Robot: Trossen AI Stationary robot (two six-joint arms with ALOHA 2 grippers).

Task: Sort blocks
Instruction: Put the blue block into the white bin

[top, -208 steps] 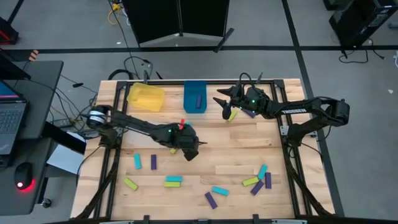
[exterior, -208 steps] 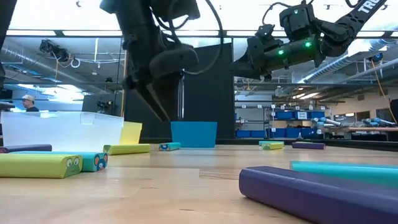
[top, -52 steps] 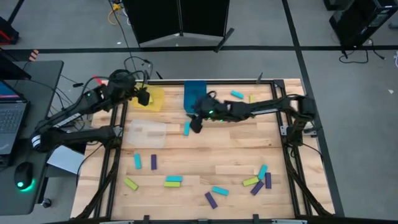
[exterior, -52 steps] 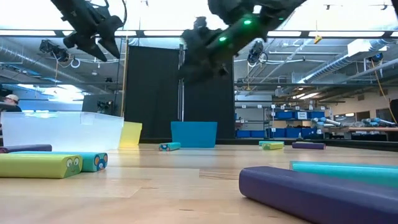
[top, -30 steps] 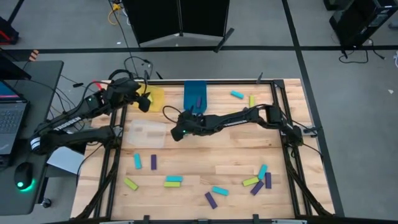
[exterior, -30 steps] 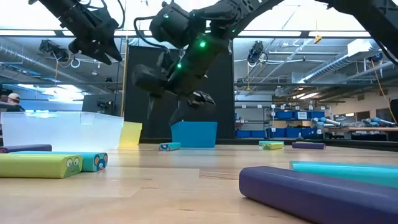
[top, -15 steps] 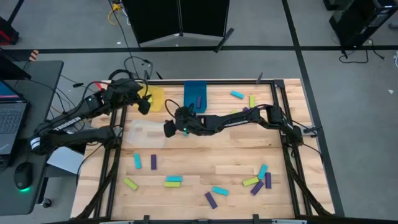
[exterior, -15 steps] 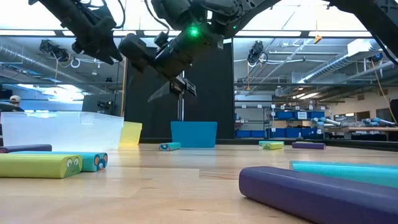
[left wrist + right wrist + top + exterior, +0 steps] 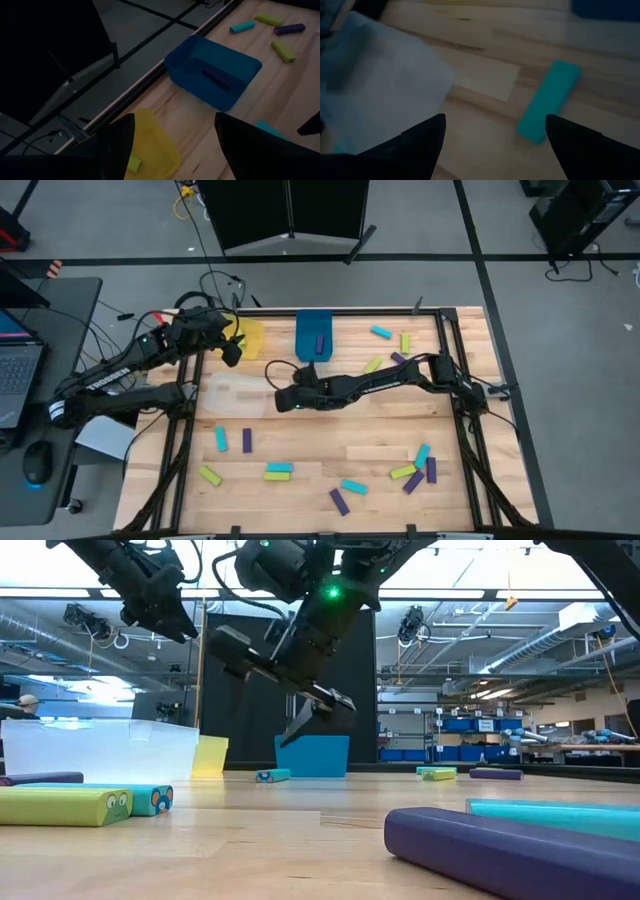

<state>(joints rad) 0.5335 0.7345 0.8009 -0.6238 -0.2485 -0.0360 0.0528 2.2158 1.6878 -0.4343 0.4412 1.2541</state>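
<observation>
The blocks are small flat bars in lime, teal and purple. One group (image 9: 388, 348) lies at the far right, and several more (image 9: 279, 470) are scattered along the near edge. A purple block (image 9: 215, 77) lies in the blue bin (image 9: 313, 335), and a lime one (image 9: 132, 162) in the yellow bin (image 9: 248, 337). My right gripper (image 9: 280, 400) hangs open and slanting down beside the clear bin (image 9: 232, 393), just above a teal block (image 9: 550, 100) lying flat on the table. My left gripper (image 9: 232, 352) stands open above the yellow bin, with nothing between its fingers.
The three bins stand along the far left of the wooden table. My right arm (image 9: 400, 372) stretches across the table's middle from the right. A laptop and cables lie off the table's left edge. Bare wood shows in the middle, between the two groups of blocks.
My right gripper has rolled about its own axis. It swung toward the clear bin, then came back a little toward the table's near edge, staying above the teal block. My left gripper has turned markedly and risen from the table's middle to over the yellow bin. A lime block has moved from the table's middle into the yellow bin.
</observation>
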